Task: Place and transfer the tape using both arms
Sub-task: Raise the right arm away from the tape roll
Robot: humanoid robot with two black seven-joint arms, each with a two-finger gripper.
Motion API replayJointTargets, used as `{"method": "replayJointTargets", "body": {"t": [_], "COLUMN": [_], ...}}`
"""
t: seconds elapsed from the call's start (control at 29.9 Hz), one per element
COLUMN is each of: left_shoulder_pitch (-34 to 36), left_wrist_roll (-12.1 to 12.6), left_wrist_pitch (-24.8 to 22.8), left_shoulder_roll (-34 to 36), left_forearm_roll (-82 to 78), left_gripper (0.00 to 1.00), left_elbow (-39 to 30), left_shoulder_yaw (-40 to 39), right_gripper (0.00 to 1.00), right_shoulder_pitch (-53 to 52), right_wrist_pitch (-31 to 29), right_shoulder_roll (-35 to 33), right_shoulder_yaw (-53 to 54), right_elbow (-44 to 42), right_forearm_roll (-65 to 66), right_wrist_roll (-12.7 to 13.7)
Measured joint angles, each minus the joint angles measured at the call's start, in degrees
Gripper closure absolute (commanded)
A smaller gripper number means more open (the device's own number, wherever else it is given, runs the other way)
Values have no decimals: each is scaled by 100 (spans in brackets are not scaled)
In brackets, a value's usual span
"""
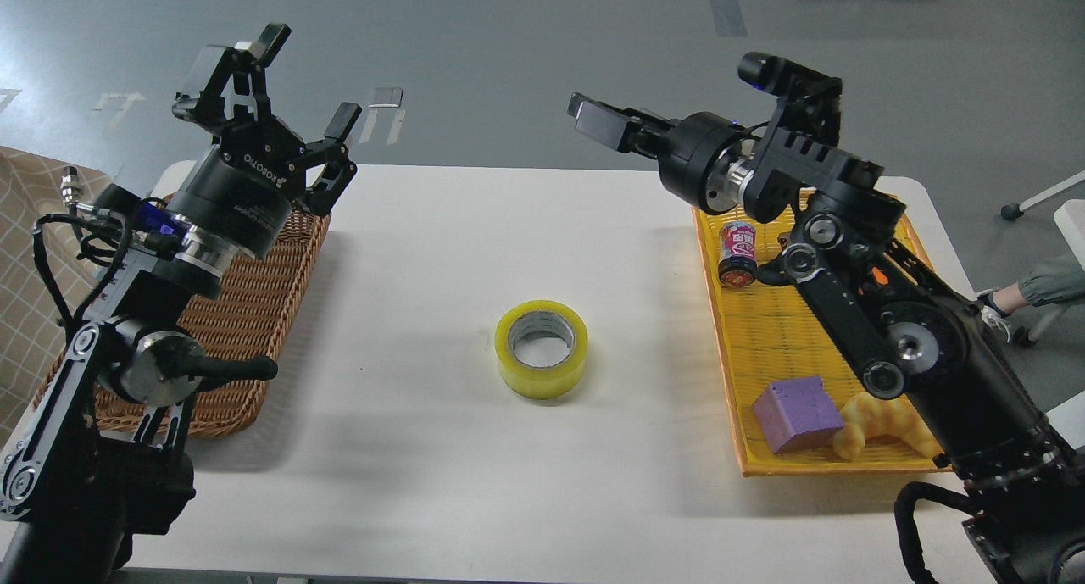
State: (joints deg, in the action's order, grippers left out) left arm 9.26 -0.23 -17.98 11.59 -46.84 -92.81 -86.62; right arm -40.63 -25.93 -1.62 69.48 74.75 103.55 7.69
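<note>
Yellow and translucent, the tape (541, 348) lies flat on its side near the middle of the white surface (509, 499), grey-white core facing up, touched by nothing. Well to the left of the tape sits a brown wicker basket (254, 330) — above it hangs the left pincer (298, 86), fingers spread wide and empty. Well to the right of the tape lies a yellow tray (767, 338) holding a small can (738, 254), a purple cube (797, 414) and a croissant-shaped piece (886, 427). The right pincer (593, 118) hovers up and right of the tape, pointing leftward — seen nearly edge-on, so its opening cannot be told.
</note>
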Motion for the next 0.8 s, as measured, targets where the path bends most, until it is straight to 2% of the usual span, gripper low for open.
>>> {"method": "replayJointTargets", "body": {"t": [0.27, 0.43, 0.64, 0.8], "left_shoulder_pitch": [82, 91, 75, 182], "left_wrist_roll": [-27, -48, -49, -45], "left_wrist_pitch": [-54, -64, -37, -17], "left_shoulder_roll": [35, 20, 66, 72], "left_forearm_roll": [0, 0, -8, -11], "left_gripper": [2, 2, 2, 2], "left_elbow": [0, -32, -435, -510], "left_shoulder_yaw": [5, -11, -219, -303], "right_gripper": [0, 0, 0, 0], "right_shoulder_pitch": [581, 837, 982, 1069], "right_wrist_pitch": [19, 35, 452, 545], "right_shoulder_roll": [-185, -153, 125, 160], "right_shoulder_yaw": [1164, 1412, 1599, 1694], "right_elbow": [795, 1137, 1296, 1408], "right_forearm_roll": [-2756, -4327, -4742, -4763], "right_wrist_roll": [-45, -48, -16, 3]}}
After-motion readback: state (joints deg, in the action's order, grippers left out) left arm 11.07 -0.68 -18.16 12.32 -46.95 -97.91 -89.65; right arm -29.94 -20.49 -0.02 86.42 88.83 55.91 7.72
